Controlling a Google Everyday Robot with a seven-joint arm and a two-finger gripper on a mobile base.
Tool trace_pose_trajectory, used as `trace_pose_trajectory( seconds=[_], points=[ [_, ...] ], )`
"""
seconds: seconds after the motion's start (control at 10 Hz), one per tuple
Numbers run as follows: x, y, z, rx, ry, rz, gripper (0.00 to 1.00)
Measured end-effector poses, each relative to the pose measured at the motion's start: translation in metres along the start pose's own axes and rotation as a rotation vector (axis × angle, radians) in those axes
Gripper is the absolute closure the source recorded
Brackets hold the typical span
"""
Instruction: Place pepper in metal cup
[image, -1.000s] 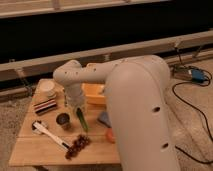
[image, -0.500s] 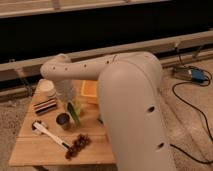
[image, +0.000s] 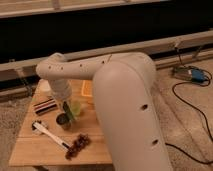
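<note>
Swinging left since half a second ago, the robot's arm (image: 90, 70) now reaches farther across the wooden table (image: 35, 150), and the pepper (image: 68, 111) has travelled with it from right of the metal cup (image: 63, 119) to its right edge. Long, slim and dark green, the pepper stands nearly upright, leaning slightly, its lower end just right of the cup's rim; whether it touches the cup cannot be told. Its upper end runs up into the gripper (image: 65, 102), which hangs just above the cup under the arm's wrist, apparently clamped on the pepper, though how its jaws stand cannot be made out. Just right of the pepper sits a see-through light green cup (image: 76, 107). Left of the metal cup, toward the far side, lies a dark striped block (image: 45, 106), with a white bowl (image: 44, 86) beyond it at the table's far left corner. Near the front, a white-handled utensil (image: 49, 134) lies diagonally, and a bunch of dark grapes (image: 77, 145) rests to its right by the near edge. An orange box (image: 87, 88) sits at the far side, partly hidden behind the arm. On the floor at far right, a black cable (image: 192, 107) loops past a blue object (image: 197, 75).
</note>
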Motion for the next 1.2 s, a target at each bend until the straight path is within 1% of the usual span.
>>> trace_pose_trajectory(
  seconds=[0.3, 0.6, 0.7, 0.8, 0.9, 1.2],
  points=[
    [-0.009, 0.015, 0.006, -0.023, 0.003, -0.043, 0.90],
    [-0.018, 0.027, 0.004, -0.042, -0.015, -0.076, 0.90],
    [-0.023, 0.033, 0.002, -0.050, -0.023, -0.090, 0.88],
    [-0.024, 0.039, 0.003, -0.058, -0.022, -0.105, 0.79],
    [-0.023, 0.042, 0.005, -0.063, -0.013, -0.116, 0.69],
    [-0.012, 0.040, 0.018, -0.061, 0.032, -0.122, 0.39]
  ],
)
